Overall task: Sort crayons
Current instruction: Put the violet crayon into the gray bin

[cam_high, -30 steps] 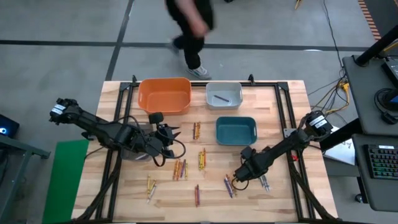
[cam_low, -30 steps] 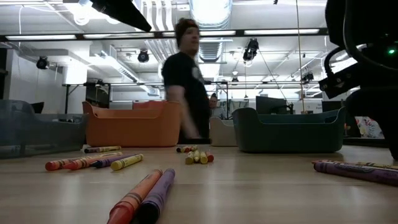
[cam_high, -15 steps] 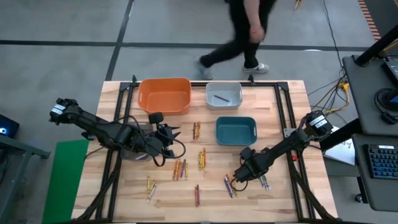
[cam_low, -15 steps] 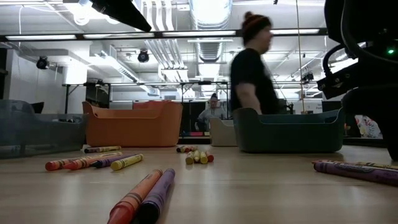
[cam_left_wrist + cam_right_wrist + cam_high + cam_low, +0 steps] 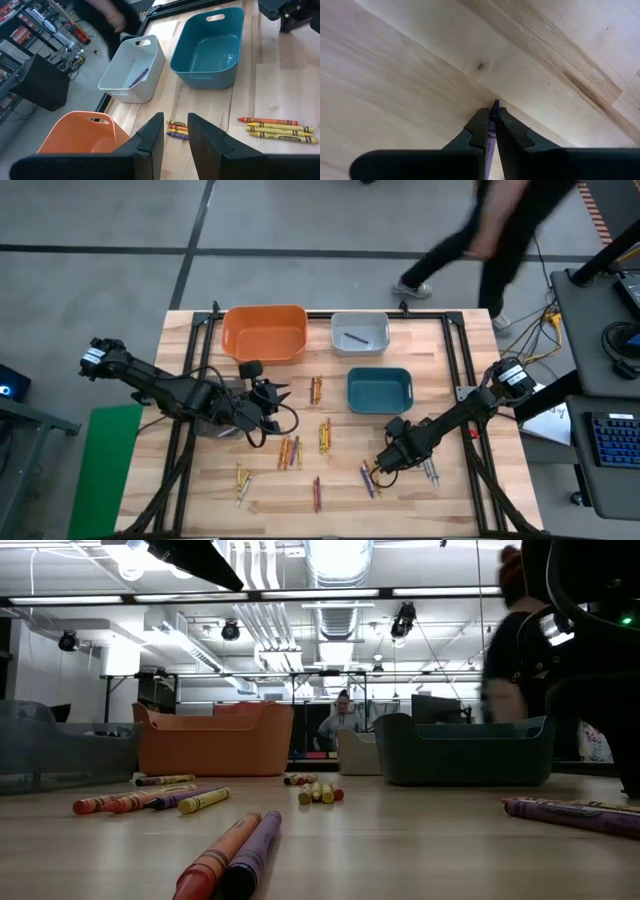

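Crayons lie in small groups on the wooden table point(image 5: 450, 380): near the middle point(image 5: 315, 389), point(image 5: 325, 435), point(image 5: 289, 451) and along the near side point(image 5: 241, 478), point(image 5: 317, 493). My right gripper point(image 5: 378, 470) points down among purple crayons point(image 5: 368, 478) at the near right and is shut on a purple crayon point(image 5: 493, 120). My left gripper point(image 5: 275, 395) hovers open left of the middle, above the table, nothing between its fingers point(image 5: 150, 140). In its wrist view it point(image 5: 175, 131) looks toward the three bins. My right gripper pinches a purple crayon between its two fingers point(image 5: 479, 130), coming from above and pointing down. A purple end point(image 5: 495, 105) sticks out just past the fingertips, close to the wood. Whether the crayon is lifted clear I cannot tell.
Three bins stand at the far side: orange point(image 5: 265, 333), white point(image 5: 360, 332) with one crayon inside point(image 5: 139, 76), and teal point(image 5: 380, 389) nearer the middle. More crayons lie right of my right gripper point(image 5: 428, 473). A person point(image 5: 500, 230) walks beyond the far edge.
A person beyond the table's far edge has walked from the left to the right. Both arms have kept their places.
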`<state>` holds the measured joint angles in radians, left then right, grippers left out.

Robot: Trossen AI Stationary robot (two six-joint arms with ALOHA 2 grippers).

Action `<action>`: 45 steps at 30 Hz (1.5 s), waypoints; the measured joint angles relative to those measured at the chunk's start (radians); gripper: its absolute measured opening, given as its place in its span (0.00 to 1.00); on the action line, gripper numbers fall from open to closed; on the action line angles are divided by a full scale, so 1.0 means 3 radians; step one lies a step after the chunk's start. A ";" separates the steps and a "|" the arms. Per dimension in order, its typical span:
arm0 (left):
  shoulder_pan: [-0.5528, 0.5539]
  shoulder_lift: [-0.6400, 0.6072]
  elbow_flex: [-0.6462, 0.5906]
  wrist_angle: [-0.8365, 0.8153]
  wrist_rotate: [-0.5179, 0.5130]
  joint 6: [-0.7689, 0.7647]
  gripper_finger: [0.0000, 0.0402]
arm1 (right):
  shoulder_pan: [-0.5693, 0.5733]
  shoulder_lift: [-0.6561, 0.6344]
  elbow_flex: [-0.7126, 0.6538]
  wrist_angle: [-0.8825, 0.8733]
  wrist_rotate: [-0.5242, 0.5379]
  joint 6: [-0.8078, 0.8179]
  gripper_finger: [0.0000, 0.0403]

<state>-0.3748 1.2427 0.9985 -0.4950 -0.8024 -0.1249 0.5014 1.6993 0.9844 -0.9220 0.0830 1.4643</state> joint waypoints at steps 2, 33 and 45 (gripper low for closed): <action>0.0000 0.0000 0.0000 0.0000 0.0000 0.0000 0.17 | 0.0000 -0.0019 0.0013 -0.0001 0.0032 0.0000 0.05; 0.0181 0.0024 -0.0003 0.0267 0.0117 0.0177 0.17 | -0.0395 -0.1451 0.0139 0.1205 0.2628 -0.2477 0.04; 0.1557 0.0029 -0.0013 0.0766 0.1766 0.1352 0.11 | -0.2023 -0.1507 -0.0073 0.2605 0.0702 -0.4737 0.04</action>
<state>0.0924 1.2514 0.9947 -0.2650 -0.2727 0.2806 -0.1055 1.2472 0.9623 -0.1406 0.2934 0.0431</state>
